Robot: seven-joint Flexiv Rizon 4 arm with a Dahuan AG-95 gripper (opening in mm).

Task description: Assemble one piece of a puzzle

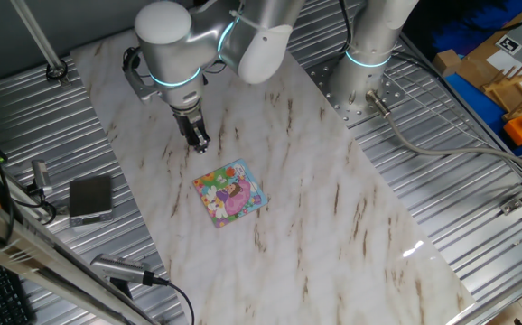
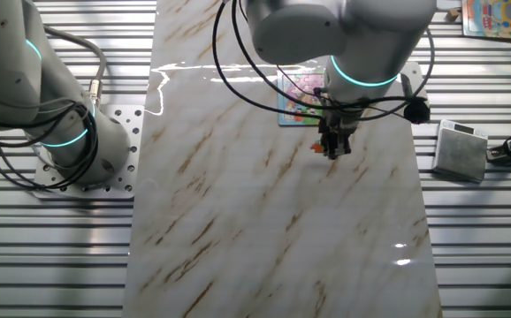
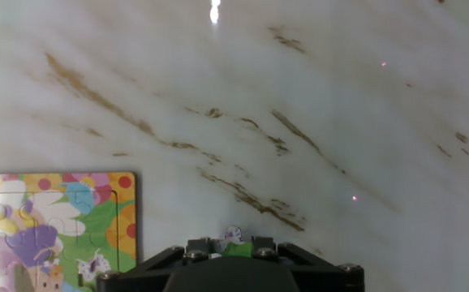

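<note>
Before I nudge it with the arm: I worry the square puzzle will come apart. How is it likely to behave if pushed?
The puzzle lies flat on the marble table, so it probably slides easily. It looks thin and light. Visible seams between its pieces in the hand view show it is in pieces, but its border frame should hold them together if pushed from one edge.

text: nothing readable anywhere tbh | puzzle [image 1: 230, 191]: just cartoon art, no letters I can make out | black-and-white square marker on a box [image 1: 511, 42]: a pattern, not text | grey box [image 2: 461, 150]: blank
</note>
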